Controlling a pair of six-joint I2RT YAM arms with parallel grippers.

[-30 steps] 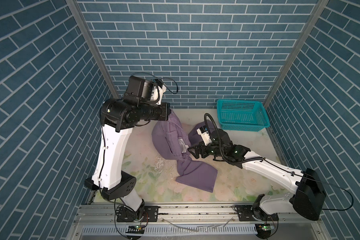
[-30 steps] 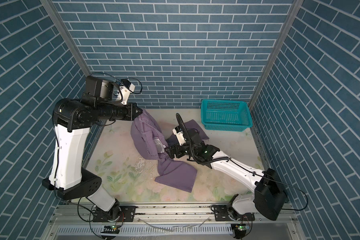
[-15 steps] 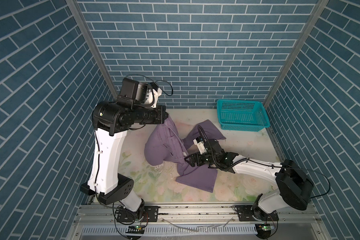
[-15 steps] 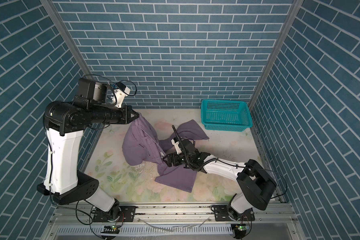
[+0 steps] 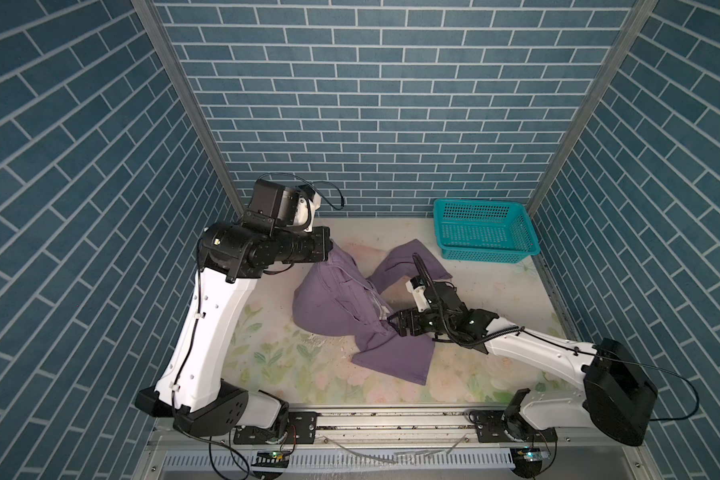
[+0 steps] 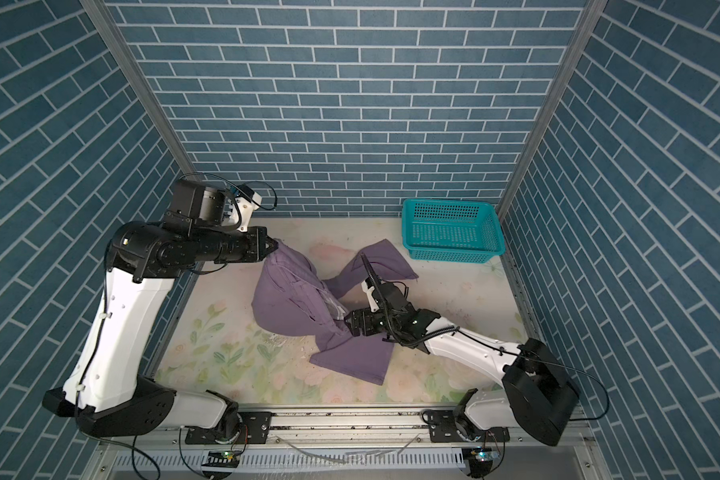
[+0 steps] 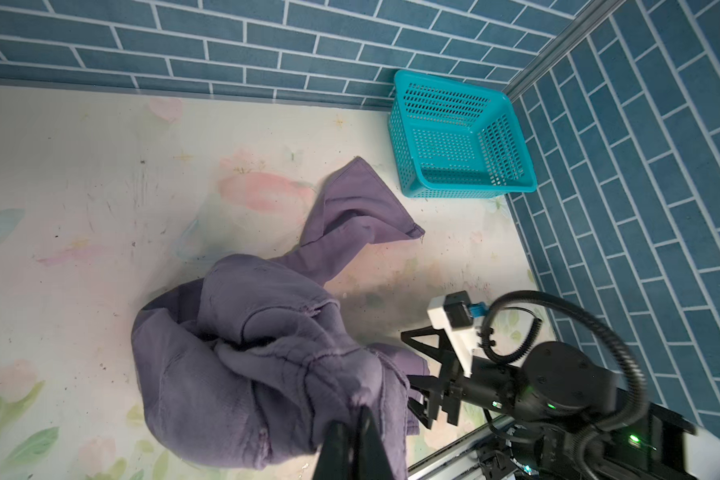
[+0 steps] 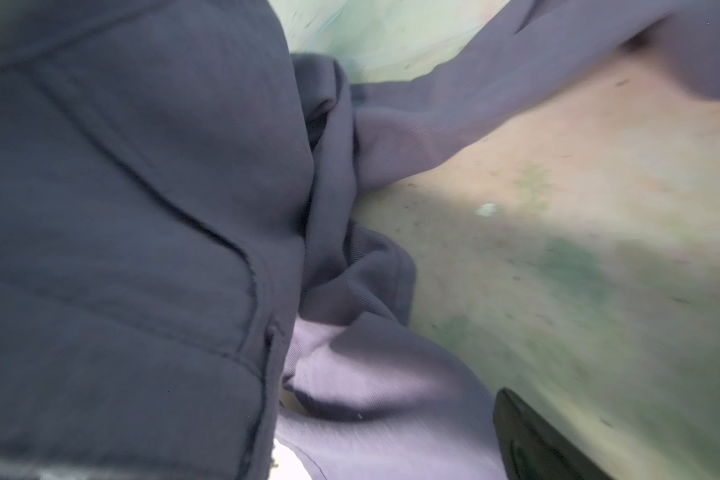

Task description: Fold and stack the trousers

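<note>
**Purple cloth pinched up at one end, the rest heaped on the table**

Muted-purple trousers lay bunched near the middle of the flower-printed table. The left gripper hung over the heap's 11 o'clock edge. Its fingers were pressed tight together on a fold of the cloth, drawing it up into a peak, and the fabric sagged from there in a rounded bulge. One leg trailed off toward 1 o'clock, and its hem stopped near the teal mesh basket without touching it. The basket sat in the table's far corner at about 2 o'clock. The other leg lay flat, spread toward 5 o'clock.

The right gripper was down low at the heap's 4 o'clock side. Its fingers were spread wide, right at the edge of the cloth where the flat leg met the bulge. From where I stood I couldn't tell whether they were touching the fabric.
</note>
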